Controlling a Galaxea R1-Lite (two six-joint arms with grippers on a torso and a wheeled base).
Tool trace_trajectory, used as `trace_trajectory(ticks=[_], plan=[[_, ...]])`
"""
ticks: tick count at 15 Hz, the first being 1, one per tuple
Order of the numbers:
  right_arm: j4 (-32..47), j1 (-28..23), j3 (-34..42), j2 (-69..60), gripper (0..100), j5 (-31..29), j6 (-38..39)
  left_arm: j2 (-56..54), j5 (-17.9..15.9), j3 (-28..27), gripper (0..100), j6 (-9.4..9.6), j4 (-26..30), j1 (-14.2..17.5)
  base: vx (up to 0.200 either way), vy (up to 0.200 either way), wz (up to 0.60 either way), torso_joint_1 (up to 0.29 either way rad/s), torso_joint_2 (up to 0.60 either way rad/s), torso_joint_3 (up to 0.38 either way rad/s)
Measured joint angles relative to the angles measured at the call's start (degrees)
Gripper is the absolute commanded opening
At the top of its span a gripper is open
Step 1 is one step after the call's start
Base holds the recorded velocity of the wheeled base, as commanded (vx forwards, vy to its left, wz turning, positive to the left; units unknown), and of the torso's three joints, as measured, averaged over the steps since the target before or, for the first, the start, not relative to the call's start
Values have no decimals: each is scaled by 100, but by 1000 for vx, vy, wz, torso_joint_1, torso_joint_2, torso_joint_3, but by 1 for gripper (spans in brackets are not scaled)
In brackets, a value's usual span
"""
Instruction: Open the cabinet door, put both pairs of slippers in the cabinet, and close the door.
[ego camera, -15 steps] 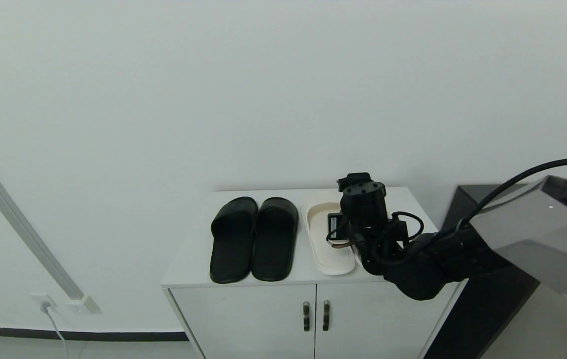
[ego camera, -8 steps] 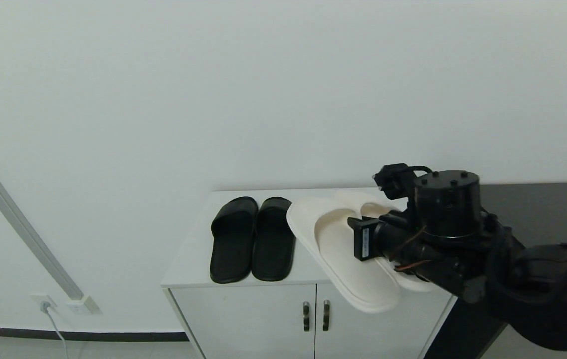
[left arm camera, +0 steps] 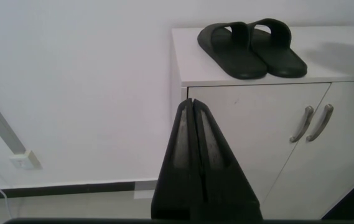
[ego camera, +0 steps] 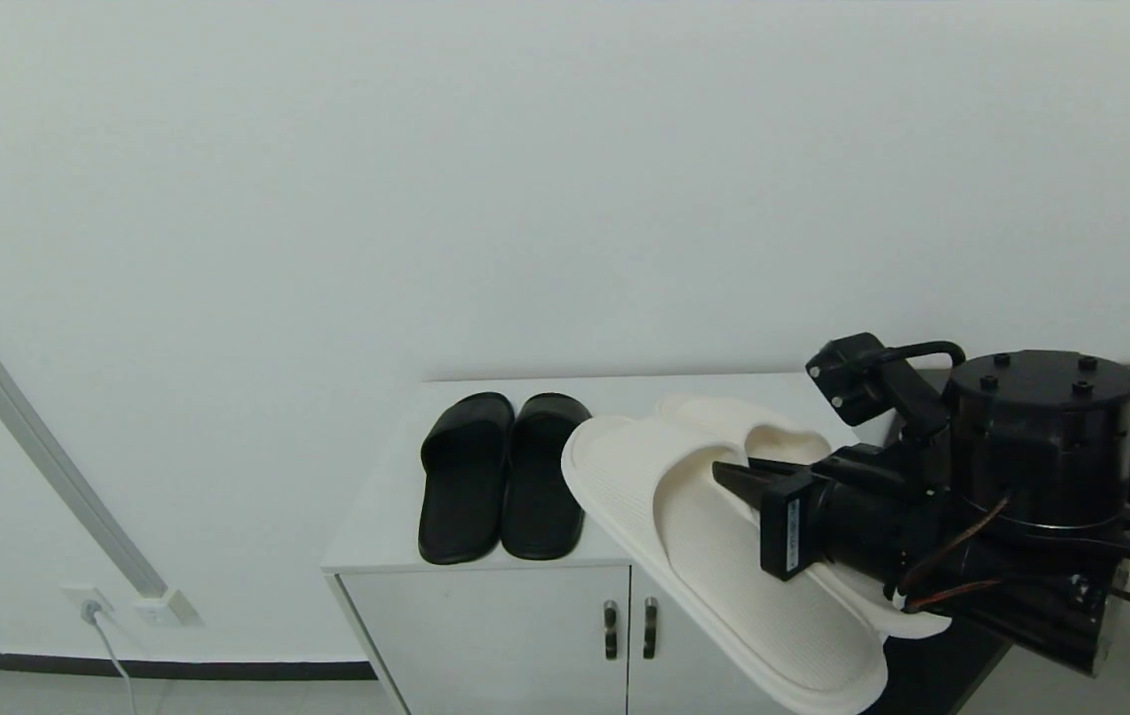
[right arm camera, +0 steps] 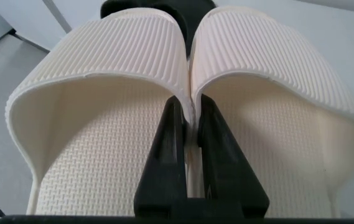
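change: left gripper parked jaws together, black slippers unmoved on cabinet, doors still shut, white slippers lifted off the top and drawn out toward the robot, right gripper clamped on their touching inner walls, so a door must open before stowing.

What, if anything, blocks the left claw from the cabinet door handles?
Probably nothing, so likely yes: the left claw, shut and empty, faces the closed cabinet doors with open space up to the handles.
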Motion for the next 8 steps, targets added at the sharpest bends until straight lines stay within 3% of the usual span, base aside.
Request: trace_trajectory(ticks=[2,8], plan=[[4,49,149,-94,0,1,-12,0,0,0,0,-21,0,0,0,0,0,0,0,0],[1,154,306,-236,0,11,-116,0,2,0,0,-22,0,-2,-200,0,0,-3,2,2]])
